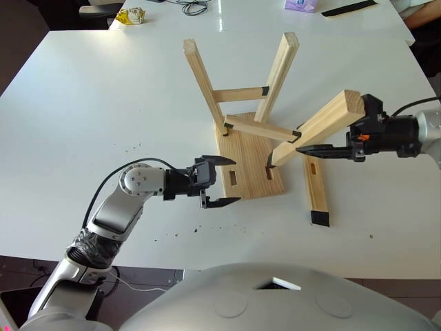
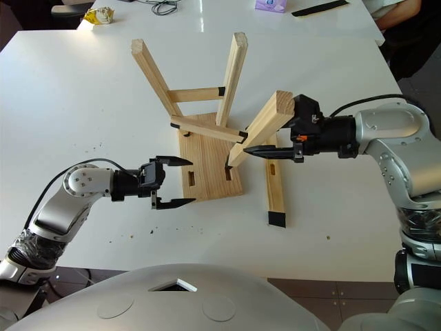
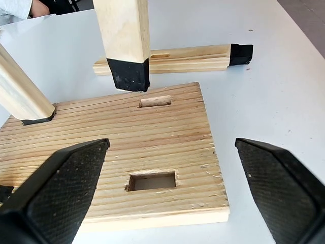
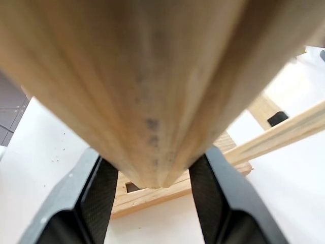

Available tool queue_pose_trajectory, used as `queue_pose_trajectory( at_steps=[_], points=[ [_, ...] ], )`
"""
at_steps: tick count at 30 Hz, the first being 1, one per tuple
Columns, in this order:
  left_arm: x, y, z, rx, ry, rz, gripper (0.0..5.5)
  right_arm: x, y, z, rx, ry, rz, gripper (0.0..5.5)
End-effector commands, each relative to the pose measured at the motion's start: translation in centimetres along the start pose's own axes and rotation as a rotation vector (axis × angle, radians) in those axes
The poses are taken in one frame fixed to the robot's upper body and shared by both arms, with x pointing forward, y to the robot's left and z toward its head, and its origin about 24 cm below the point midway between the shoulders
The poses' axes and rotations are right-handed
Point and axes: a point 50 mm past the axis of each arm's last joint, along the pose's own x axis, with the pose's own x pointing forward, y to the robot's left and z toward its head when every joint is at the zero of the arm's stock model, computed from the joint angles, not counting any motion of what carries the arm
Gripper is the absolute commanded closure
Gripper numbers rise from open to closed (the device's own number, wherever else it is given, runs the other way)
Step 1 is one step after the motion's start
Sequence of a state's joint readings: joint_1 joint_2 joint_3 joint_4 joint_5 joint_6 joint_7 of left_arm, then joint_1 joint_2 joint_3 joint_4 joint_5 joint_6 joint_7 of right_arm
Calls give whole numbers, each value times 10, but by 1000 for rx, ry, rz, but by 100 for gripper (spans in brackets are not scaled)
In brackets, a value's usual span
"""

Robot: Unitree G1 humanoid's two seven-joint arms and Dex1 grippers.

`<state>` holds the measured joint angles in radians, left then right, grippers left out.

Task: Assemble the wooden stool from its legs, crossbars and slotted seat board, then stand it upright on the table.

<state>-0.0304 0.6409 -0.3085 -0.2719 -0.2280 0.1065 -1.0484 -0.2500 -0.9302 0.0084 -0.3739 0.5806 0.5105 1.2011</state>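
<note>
The pale, slotted wooden seat board (image 1: 249,150) lies flat at the middle of the white worktop (image 1: 89,103). From its far edge a square pale wooden leg (image 1: 204,81) rises at the 11 o'clock corner, and a matching second leg (image 1: 277,72) rises nearer 12 o'clock. Both are tilted away toward 12 o'clock and are joined by a short black-ended crossbar (image 1: 238,94). A longer wooden crossbar (image 1: 262,128) runs across the board's far part, from the 11 o'clock corner toward 3 o'clock.

A slanted third leg (image 1: 324,118) is clamped between the black fingers of the right end effector (image 1: 303,143). Its black-tipped lower end hovers just above the board near a slot near the 3 o'clock edge, and its upper end points toward 2 o'clock. A fourth leg (image 1: 315,186) lies flat on the worktop just beside the board at 4 o'clock, with its black tip toward 6 o'clock. A rectangular slot (image 1: 233,178) near the 7 o'clock corner is left uncovered.

The left end effector (image 1: 231,181) is held at that 7 o'clock corner with its fingers spread wide and nothing gripped. It does not touch the board.

Dark specks (image 1: 131,147) are scattered at 9 o'clock. At the worktop's far edge a crumpled yellow wrapper (image 1: 131,15) is seen at 11 o'clock and a purple box (image 1: 301,5) at 1 o'clock.
</note>
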Motion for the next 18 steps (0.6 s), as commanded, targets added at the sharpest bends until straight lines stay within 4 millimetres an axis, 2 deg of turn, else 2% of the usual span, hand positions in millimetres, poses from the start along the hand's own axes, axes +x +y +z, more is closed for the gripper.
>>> queue_pose_trajectory(
  at_steps=[1,9,18],
  points=[
    [1,2,2,41,14,-21,92,6,6,-2,-29,4,27,349],
    [-2,-1,-2,44,36,-38,92,5,17,-11,-18,48,74,349],
    [-3,-4,-3,50,46,-49,92,-1,8,-1,-72,42,32,349]
  ],
)
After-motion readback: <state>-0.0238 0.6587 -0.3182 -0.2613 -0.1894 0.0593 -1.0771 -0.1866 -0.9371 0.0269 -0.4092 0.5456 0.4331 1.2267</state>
